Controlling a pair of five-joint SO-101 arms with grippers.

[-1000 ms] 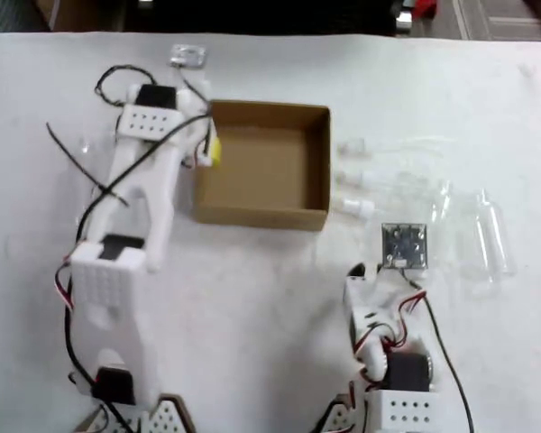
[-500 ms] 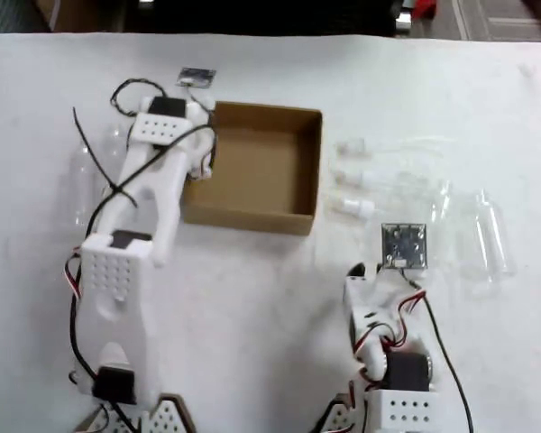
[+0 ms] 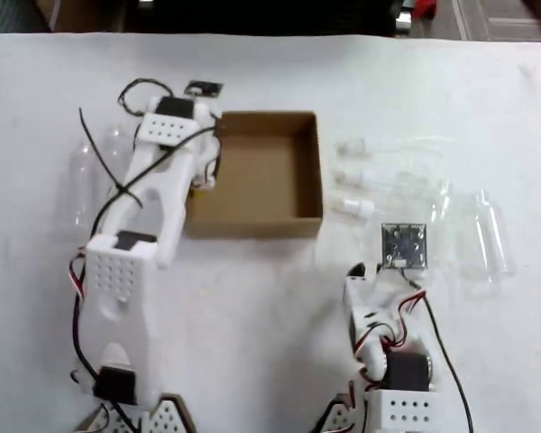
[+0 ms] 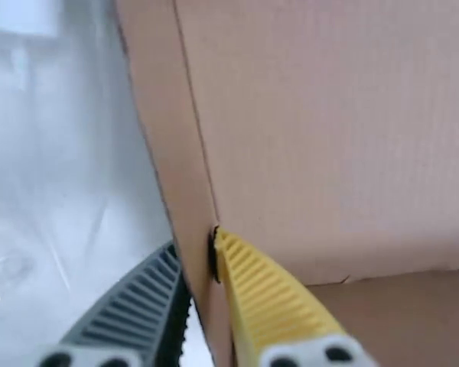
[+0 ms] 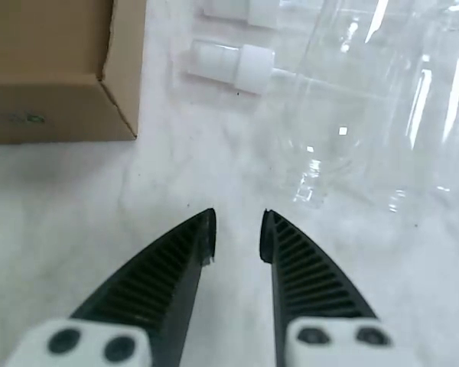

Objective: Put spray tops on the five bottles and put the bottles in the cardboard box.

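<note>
**Left claw pinches the box wall; tops and bottles lie ahead of the right claw**

Your left claw (image 4: 203, 248) is clamped on the near-left wall of the brown cardboard box (image 3: 261, 171), with the yellow finger inside and the grey finger outside. The box sits mid-table with nothing inside it. Your right claw (image 5: 237, 225) holds nothing, and its fingers are parted by a narrow gap above the white table (image 3: 270, 298).

The three white spray tops (image 3: 356, 207) lie in a row just right of the box. They are ahead of the right claw and a little to its left. Each lies on its side with its long axis across the table, crosswise to the claw's reach. The clear plastic bottles (image 3: 491, 236) lie beyond them to the right, and the outer ones run lengthwise away from you. Two more clear bottles lie on the far side of the left arm.

No bottle looks capped yet. The right arm is clearly the nearer one to the tops, so the nearest top looks like its pick.
</note>
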